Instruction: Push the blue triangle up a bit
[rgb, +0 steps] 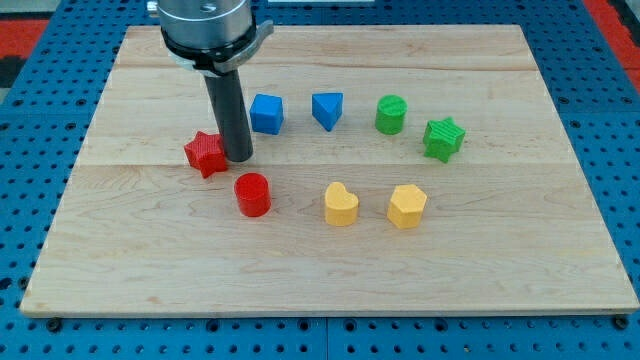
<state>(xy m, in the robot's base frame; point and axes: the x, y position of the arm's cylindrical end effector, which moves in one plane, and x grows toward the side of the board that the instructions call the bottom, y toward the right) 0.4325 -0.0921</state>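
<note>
The blue triangle (326, 109) lies on the wooden board (330, 260), upper middle, between a blue cube (266, 113) on its left and a green cylinder (391, 115) on its right. My tip (238, 157) rests on the board right beside the red star (205, 153), touching or nearly touching its right side. The tip is left of and a little below the blue triangle, with the blue cube lying between them. The dark rod rises from the tip to the arm's head at the view's top.
A red cylinder (252, 194) sits just below the tip. A green star (443, 138) is at the right. A yellow heart (341, 204) and a yellow hexagon (407, 206) lie lower middle. Blue pegboard (620, 150) surrounds the board.
</note>
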